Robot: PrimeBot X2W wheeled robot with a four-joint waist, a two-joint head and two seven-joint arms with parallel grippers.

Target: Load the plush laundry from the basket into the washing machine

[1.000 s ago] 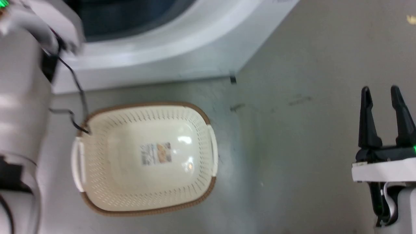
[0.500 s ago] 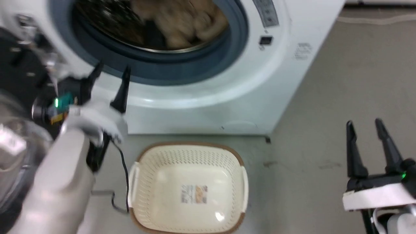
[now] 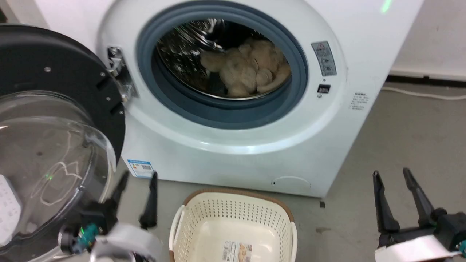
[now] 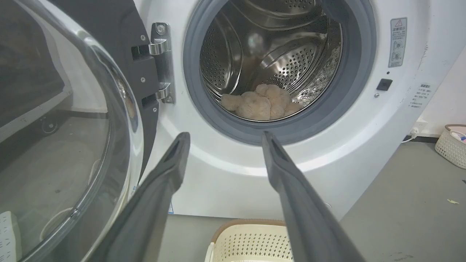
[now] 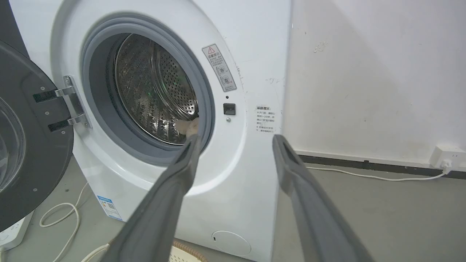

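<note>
From the head camera I have the washing machine (image 3: pixel 327 120) straight ahead, its door (image 3: pixel 54 145) swung wide so the clear dome hangs just to the left of my left jaws. Those jaws stand apart and hold nothing. The right jaws, off to the other side, are spread the same way and are just as empty. The basket (image 3: pixel 236 214) sits on the floor (image 3: pixel 400 138) between the two pairs, just beside the left jaws, with a label on its bottom. The plush laundry (image 3: pixel 247 74) lies in the drum (image 3: pixel 182 54), well beyond and above both pairs. On the left wrist camera I look along the parted left jaws. The plush is heaped at the bottom of the perforated steel drum, beyond the tips, and the door hinge (image 4: pixel 160 62) is past one tip. On the right wrist camera the parted right jaws point at the machine's front. A scrap of plush shows at the edge of the opening just above one tip, and a white cable (image 5: pixel 364 176) runs beyond the other to a wall socket (image 5: pixel 446 154).
</note>
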